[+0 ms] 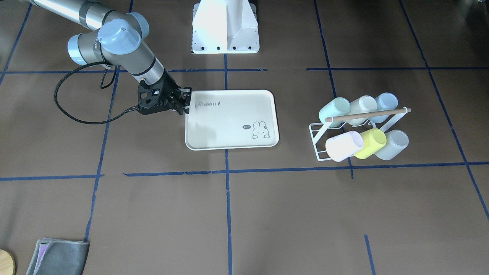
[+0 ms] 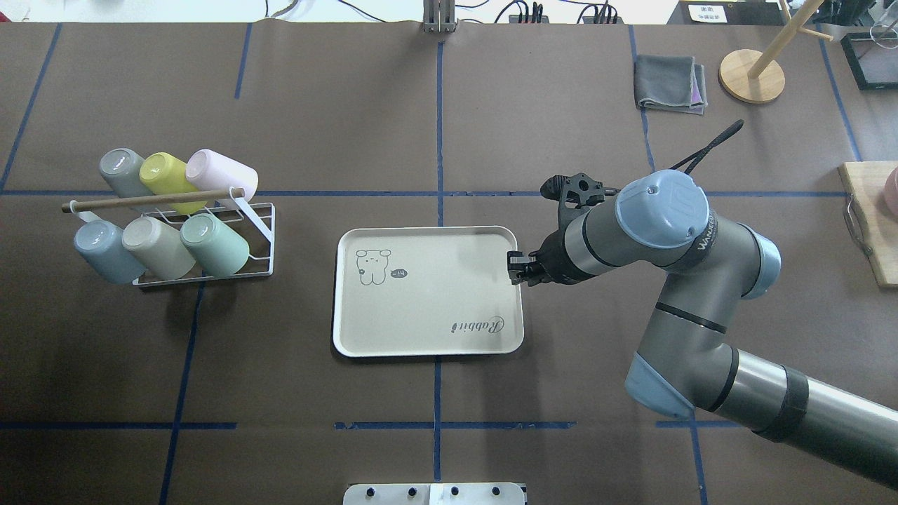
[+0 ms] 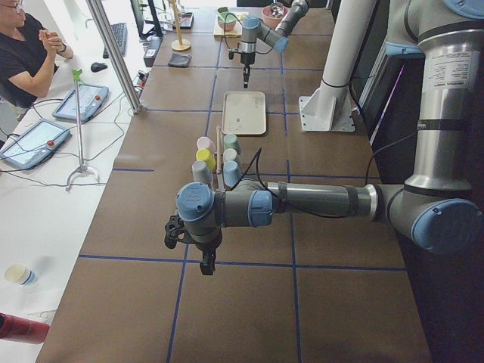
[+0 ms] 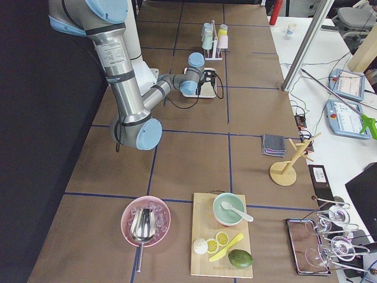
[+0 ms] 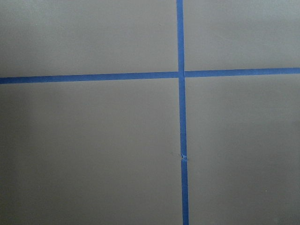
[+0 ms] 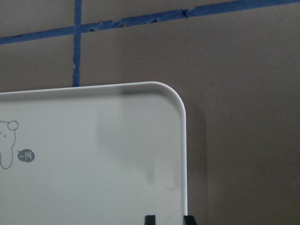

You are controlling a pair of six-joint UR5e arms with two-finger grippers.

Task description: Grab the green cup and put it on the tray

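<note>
Where the worktop [image 3: 249,302] lies nearest the left-end camera, the left gripper [image 3: 206,265] hangs above bare brown paper; whether its jaws are spread I cannot tell. Beyond it, the green cup [image 2: 214,244] lies tilted on the wire rack [image 2: 250,215], at the end of its row nearest the tray [image 2: 407,315]. Farthest, the right gripper [image 2: 518,266] hovers over the tray's edge, jaws slightly apart, holding nothing.

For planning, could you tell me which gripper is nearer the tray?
Right. The right gripper is at the tray's edge; the left gripper hangs beyond the cup rack.
</note>
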